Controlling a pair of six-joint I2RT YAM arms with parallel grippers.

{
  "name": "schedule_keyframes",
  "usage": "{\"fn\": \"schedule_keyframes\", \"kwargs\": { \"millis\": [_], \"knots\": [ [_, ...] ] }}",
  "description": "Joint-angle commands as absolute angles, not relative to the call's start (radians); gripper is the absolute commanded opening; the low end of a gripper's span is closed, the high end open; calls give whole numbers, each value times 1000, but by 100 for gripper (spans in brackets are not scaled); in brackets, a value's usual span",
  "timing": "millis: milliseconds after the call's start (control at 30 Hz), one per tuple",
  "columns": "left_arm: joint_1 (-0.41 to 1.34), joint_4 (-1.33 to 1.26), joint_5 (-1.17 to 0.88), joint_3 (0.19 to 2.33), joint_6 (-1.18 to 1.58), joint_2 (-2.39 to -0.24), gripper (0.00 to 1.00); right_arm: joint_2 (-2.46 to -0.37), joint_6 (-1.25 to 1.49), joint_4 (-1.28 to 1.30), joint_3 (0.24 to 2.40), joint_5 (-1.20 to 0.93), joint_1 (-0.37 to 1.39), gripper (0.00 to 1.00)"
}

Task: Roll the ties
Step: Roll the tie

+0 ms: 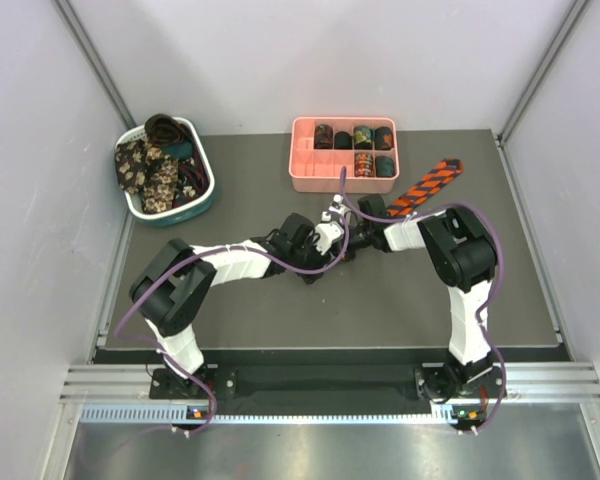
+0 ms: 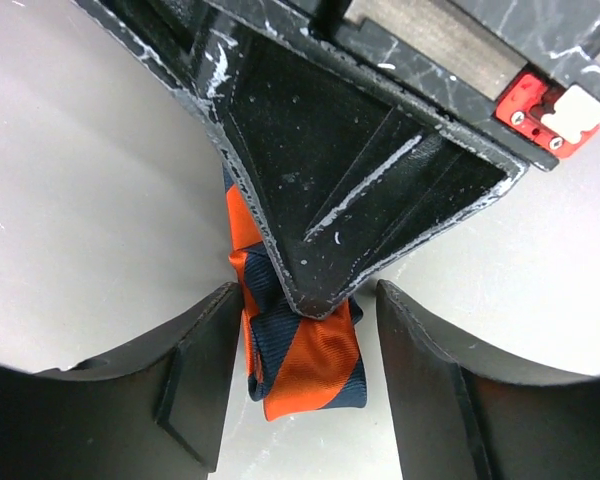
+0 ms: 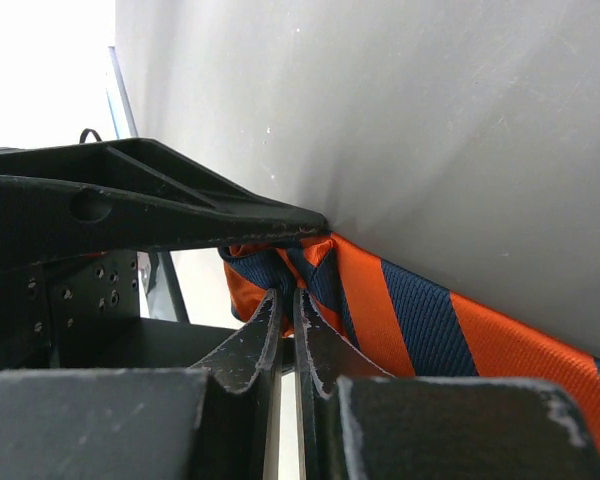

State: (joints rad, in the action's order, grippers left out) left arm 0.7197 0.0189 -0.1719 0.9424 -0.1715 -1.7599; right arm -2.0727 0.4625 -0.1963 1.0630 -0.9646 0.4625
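Observation:
An orange and dark blue striped tie (image 1: 426,187) lies on the grey table, running from the back right towards the middle. Its near end is folded over (image 2: 305,365). My right gripper (image 3: 287,292) is shut, its fingertips pinching that fold and pressing it to the table. My left gripper (image 2: 308,295) is open, with one finger (image 2: 195,380) on each side of the folded end. In the top view both grippers meet mid-table, the left gripper (image 1: 318,262) and the right gripper (image 1: 330,250), and they hide the fold. Floral and dark ties (image 1: 152,170) fill the basket. Small coils (image 1: 363,137) sit in the tray.
The pink compartment tray (image 1: 310,182) stands at the back centre, just behind the grippers. The white-and-teal basket (image 1: 212,190) is at the back left. White walls enclose the table on three sides.

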Motion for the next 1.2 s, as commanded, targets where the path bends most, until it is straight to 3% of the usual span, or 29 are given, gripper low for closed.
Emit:
{"fn": "schedule_keyframes", "kwargs": {
  "millis": [0,200,500,967,1000,1067,1167],
  "knots": [
    [721,54,-187,962,-183,-1792,61,-2062,410,-193,1080,-891,476,2],
    [721,64,-186,976,-181,-1805,49,-2063,422,-204,1077,-897,476,3],
    [727,106,-218,989,-178,-1813,33,-2045,423,-218,1060,-893,471,17],
    [758,143,-247,968,-164,-1789,38,-1911,483,-275,916,-785,502,15],
    [761,144,-247,968,-164,-1786,37,-1904,485,-278,907,-776,508,17],
    [762,146,-241,968,-161,-1787,37,-1902,483,-275,907,-778,508,31],
    [764,156,-210,976,-153,-1795,36,-1898,468,-238,931,-773,502,33]
  ]
}}
